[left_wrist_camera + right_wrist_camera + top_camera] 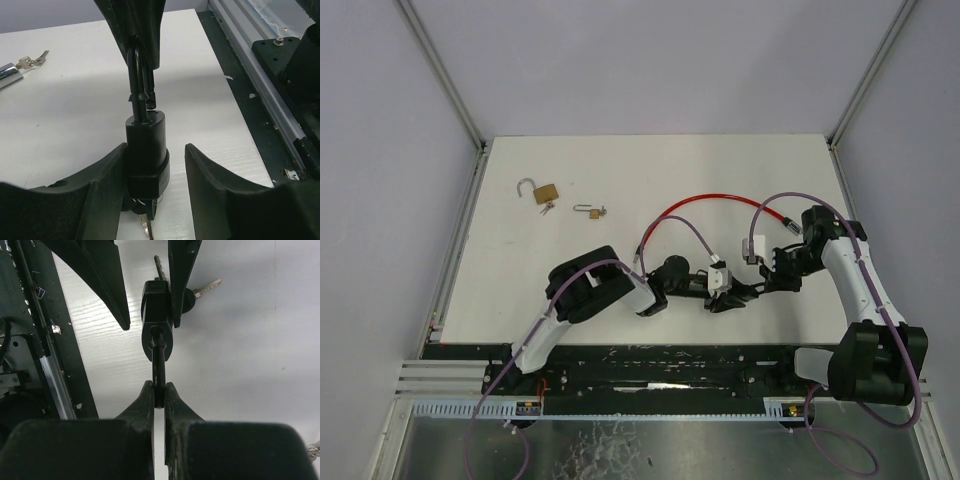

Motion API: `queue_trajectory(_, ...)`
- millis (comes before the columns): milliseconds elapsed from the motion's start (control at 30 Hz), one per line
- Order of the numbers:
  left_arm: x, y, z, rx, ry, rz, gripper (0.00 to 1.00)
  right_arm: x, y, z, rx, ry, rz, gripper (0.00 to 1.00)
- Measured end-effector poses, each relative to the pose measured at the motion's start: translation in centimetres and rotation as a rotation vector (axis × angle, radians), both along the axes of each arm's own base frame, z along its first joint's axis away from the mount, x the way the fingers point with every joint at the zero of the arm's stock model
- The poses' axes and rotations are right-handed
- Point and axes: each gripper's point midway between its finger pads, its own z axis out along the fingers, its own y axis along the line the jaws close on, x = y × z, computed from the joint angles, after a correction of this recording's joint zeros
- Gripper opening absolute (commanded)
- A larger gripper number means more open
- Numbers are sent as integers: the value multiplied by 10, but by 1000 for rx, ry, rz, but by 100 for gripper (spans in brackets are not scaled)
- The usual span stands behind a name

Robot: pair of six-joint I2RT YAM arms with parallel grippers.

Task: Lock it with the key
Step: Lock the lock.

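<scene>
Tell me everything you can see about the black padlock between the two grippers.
The black padlock is a matte, rounded block with a thin dark shackle, held up off the white table. The right gripper is shut on the shackle. The left gripper has its jaws open around the body, touching it on one side only. Silver keys stick out at the end opposite the shackle. Whether the shackle is latched is unclear.

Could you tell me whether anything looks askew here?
The black padlock sits off-centre in the left gripper: its body touches one finger, a gap shows beside the other. The right gripper pinches its shackle.
</scene>
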Motion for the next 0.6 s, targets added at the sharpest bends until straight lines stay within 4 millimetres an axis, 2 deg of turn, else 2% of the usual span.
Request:
queue_trajectory(100, -1, 0, -1, 0, 3, -15, 38, -1, 3, 0, 2, 3, 7, 0)
queue_trajectory(200, 1, -1, -1, -2, 9, -30, 25, -2, 6, 0, 6, 6, 14, 0)
queue_trajectory(233, 0, -1, -1, -3, 10, -38, 20, -2, 6, 0, 7, 8, 13, 0)
queue_trajectory(300, 2, -1, -1, -3, 14, -48, 2, -2, 6, 0, 8, 7, 14, 0)
queue_trajectory(500, 0, 1, -2, 0, 21, -80, 0, -3, 10, 0, 29, 11, 34, 0)
queue_trajectory(600, 1, 2, -10, 6, 26, -80, 0, -2, 12, -8, 43, 26, 59, 0)
